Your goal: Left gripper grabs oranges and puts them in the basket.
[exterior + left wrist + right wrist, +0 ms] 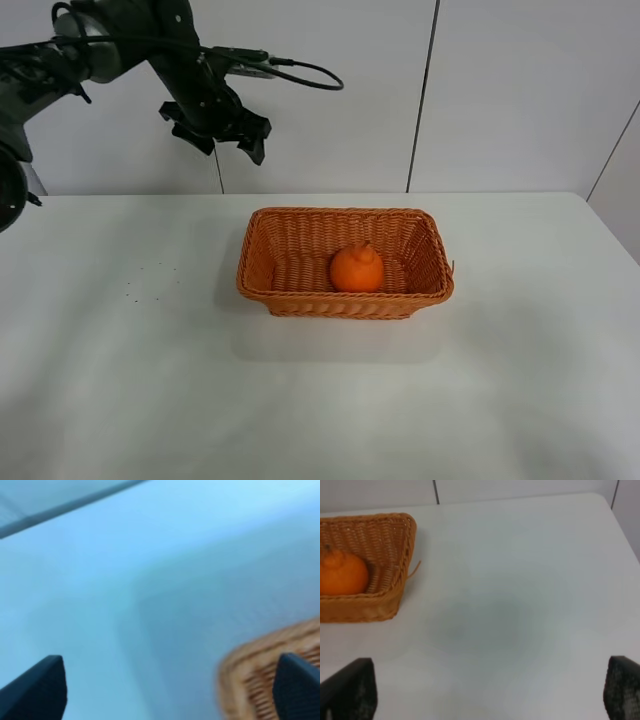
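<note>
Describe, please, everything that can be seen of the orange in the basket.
The orange is one round fruit, bright orange, with a raised knobby top and a small dark stem. Its skin looks whole. It sits upright on the floor of the woven basket, near the middle, close to the front wall. Only the basket touches it; the left gripper hangs high, apart.
</note>
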`<state>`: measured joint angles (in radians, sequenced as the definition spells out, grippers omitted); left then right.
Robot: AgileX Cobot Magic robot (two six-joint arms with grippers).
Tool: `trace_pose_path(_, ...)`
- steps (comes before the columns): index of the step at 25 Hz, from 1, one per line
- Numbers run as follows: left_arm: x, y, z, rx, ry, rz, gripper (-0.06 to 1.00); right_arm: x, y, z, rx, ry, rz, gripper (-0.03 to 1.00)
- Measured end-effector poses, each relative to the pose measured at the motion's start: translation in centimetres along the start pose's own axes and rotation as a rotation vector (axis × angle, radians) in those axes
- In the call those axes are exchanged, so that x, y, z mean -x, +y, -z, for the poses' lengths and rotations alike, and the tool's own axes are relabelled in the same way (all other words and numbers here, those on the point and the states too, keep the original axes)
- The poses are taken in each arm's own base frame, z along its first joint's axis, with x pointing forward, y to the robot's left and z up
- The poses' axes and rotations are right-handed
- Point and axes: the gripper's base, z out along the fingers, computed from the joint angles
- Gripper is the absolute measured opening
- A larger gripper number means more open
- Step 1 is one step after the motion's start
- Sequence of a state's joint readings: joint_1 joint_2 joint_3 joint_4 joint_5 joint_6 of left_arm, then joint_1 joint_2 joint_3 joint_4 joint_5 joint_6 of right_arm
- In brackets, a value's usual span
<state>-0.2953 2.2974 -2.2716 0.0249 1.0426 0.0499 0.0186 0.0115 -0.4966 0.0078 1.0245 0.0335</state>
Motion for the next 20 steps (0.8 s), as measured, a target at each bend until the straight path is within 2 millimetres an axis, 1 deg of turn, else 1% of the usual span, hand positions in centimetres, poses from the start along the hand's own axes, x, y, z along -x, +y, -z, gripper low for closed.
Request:
trace_pose_path(5, -0.8, 4.9, 0.6, 0.110, 0.052, 0.034, 0.93, 0.0, 0.0, 0.0, 0.000, 0.000, 0.000, 0.69)
trace_pose_path(8, -1.4, 7.2, 0.8, 0.162, 0.090, 0.060, 0.93, 0.0, 0.0, 0.0, 0.000, 0.000, 0.000, 0.69)
trace_pose_path(11, -1.8, 8.9, 1.4, 0.183, 0.095, 0.123, 0.93, 0.0, 0.0, 0.0, 0.000, 0.000, 0.000, 0.69)
trace_pose_path(15, -1.9, 10.0, 2.3, 0.187, 0.097, 0.169, 0.93, 0.0, 0.0, 0.0, 0.000, 0.000, 0.000, 0.69)
trace_pose_path(20, -2.0, 10.0, 4.0, 0.184, 0.091, 0.176, 0.93, 0.0, 0.0, 0.0, 0.000, 0.000, 0.000, 0.69)
